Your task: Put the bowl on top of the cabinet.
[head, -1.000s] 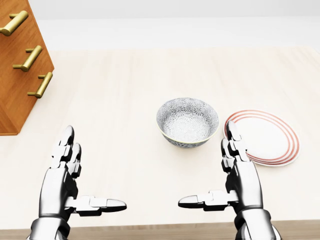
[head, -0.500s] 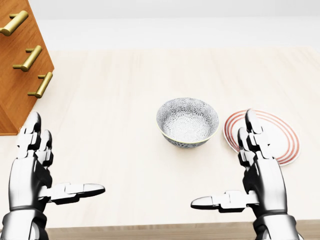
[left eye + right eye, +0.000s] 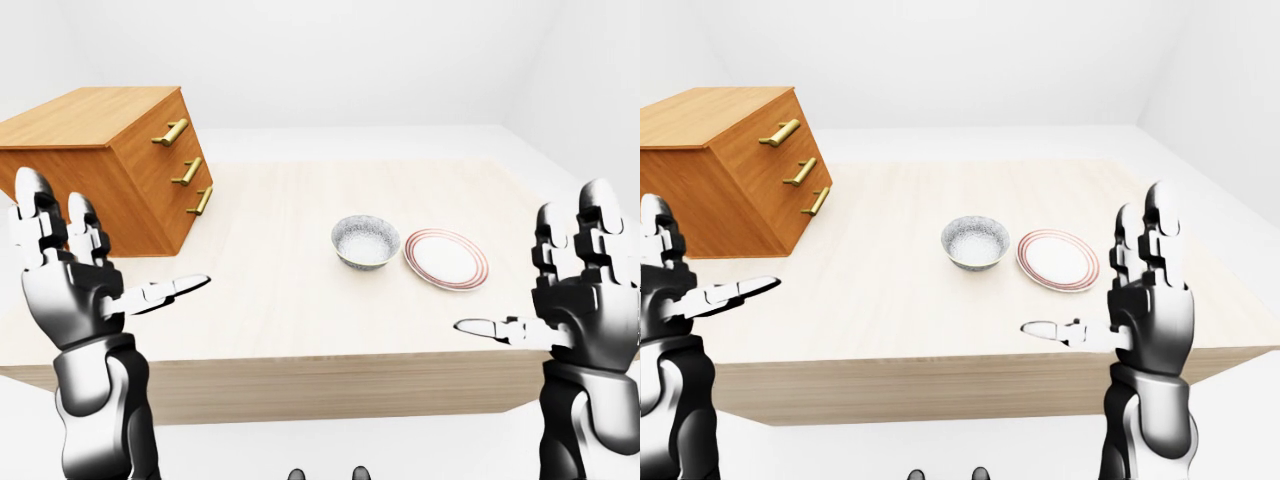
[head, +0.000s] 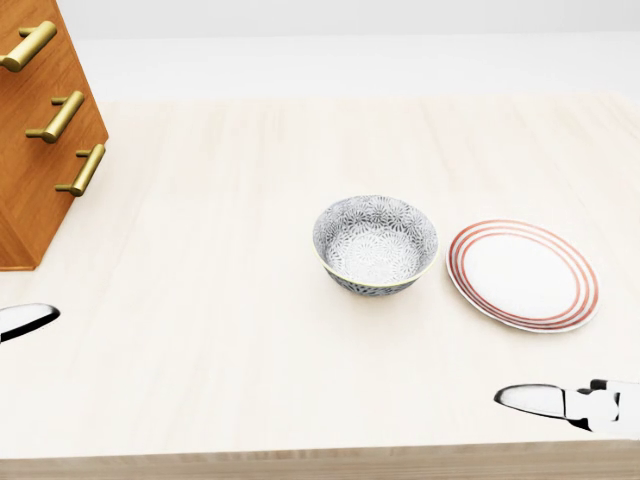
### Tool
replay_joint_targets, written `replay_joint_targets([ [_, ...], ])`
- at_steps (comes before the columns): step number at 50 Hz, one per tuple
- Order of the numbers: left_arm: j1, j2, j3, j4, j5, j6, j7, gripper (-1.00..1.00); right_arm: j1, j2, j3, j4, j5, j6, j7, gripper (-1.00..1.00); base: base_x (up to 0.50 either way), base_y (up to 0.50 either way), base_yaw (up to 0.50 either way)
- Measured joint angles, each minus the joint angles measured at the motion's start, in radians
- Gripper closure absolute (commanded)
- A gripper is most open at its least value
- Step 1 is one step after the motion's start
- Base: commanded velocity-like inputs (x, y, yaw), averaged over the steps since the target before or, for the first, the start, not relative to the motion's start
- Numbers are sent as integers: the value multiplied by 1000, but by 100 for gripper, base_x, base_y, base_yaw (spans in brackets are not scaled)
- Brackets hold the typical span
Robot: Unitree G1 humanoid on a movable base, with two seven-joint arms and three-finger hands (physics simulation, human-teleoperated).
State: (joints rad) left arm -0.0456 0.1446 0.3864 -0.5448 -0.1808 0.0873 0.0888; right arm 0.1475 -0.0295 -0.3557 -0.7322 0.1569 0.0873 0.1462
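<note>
I see the patterned bowl [image 4: 375, 243] upright on the surface [image 4: 250, 350], just left of a red-ringed plate [image 4: 523, 274]; the wooden cabinet [image 3: 105, 165] stands well left. My left hand [image 3: 70, 280] and right hand [image 3: 1145, 300] hover spread, empty.

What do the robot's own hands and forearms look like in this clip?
Both the left hand and right hand are white with dark, near-black joints. Each has three chunky, segmented fingers with rounded tips. Forearms are white; no cables, sleeves or markings show.
</note>
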Motion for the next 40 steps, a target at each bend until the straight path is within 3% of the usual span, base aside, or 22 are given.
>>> replay_joint_targets([
  [13, -5, 15, 42, -41, -36, 0, 22, -100, 5, 4, -43, -56, 23, 0, 8, -100, 2, 0, 0],
  [40, -8, 21, 55, -63, -57, 0, 31, -100, 5, 5, -48, -67, 19, 0, 19, -100, 49, -6, 0],
])
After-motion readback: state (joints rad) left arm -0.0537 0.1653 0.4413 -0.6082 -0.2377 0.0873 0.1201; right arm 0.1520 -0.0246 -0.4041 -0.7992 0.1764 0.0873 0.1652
